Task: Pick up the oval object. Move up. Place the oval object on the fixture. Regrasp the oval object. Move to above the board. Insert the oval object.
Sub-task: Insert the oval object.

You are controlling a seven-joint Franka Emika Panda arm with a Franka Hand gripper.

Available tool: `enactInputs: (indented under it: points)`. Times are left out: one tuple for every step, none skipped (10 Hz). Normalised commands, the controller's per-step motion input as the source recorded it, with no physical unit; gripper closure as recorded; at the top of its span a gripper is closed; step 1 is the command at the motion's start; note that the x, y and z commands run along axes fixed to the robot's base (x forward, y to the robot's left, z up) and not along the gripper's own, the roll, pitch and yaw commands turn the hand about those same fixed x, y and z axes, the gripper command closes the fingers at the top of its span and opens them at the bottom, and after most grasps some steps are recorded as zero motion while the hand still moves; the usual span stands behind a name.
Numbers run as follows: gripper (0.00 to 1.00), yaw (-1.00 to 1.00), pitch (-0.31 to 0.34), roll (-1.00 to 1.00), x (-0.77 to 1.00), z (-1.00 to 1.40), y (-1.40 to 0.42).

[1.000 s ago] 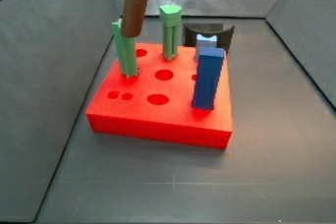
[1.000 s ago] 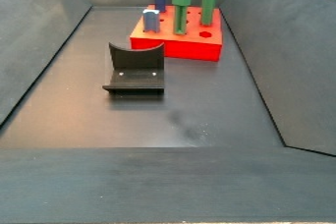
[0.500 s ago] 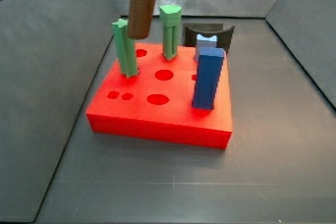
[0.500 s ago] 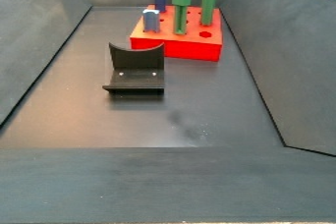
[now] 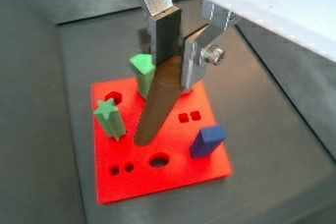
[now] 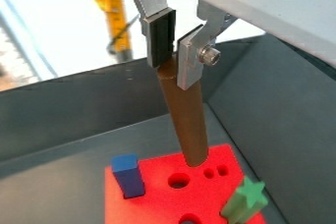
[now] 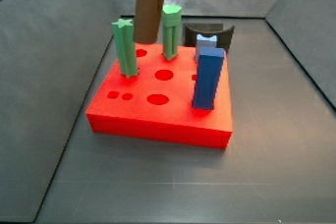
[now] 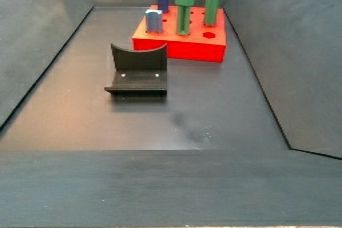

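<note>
The oval object [image 5: 157, 100] is a long brown peg, and my gripper [image 5: 178, 56] is shut on its upper end. It hangs upright from the gripper [image 6: 175, 56], shown in both wrist views. The lower end of the oval object [image 6: 188, 120] hovers over the red board [image 5: 184, 174], apart from its top. In a side view the oval object [image 7: 152, 7] comes down from the upper edge between two green pegs, over the board [image 7: 164, 115]; the gripper itself is out of that view. The fixture [image 8: 138, 70] stands on the floor beside the board [image 8: 187, 47].
A green star-topped peg, a green pentagon-topped peg and a blue square peg [image 7: 207, 76] stand in the board, close around the hanging peg. Open holes [image 7: 164, 74] lie between them. Dark sloping walls [image 8: 40, 62] enclose the floor.
In the side view the brown peg has shifted right, from beside the left green peg to between the two green pegs. Board, pegs and fixture have not moved.
</note>
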Motion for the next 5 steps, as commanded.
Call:
enactInputs:
  points:
    - [1.00,-0.89,-0.087,-0.17,0.00,-0.21,-0.03]
    - [1.00,-0.81,-0.206,-0.28,0.00,-0.08,-0.04]
    - [1.00,-0.75,-0.250,-0.35,0.00,-0.06,-0.03]
    - [1.00,-0.69,-0.240,-0.41,0.00,0.00,-0.02]
    - [1.00,-0.64,-0.176,-0.45,0.00,0.02,-0.08]
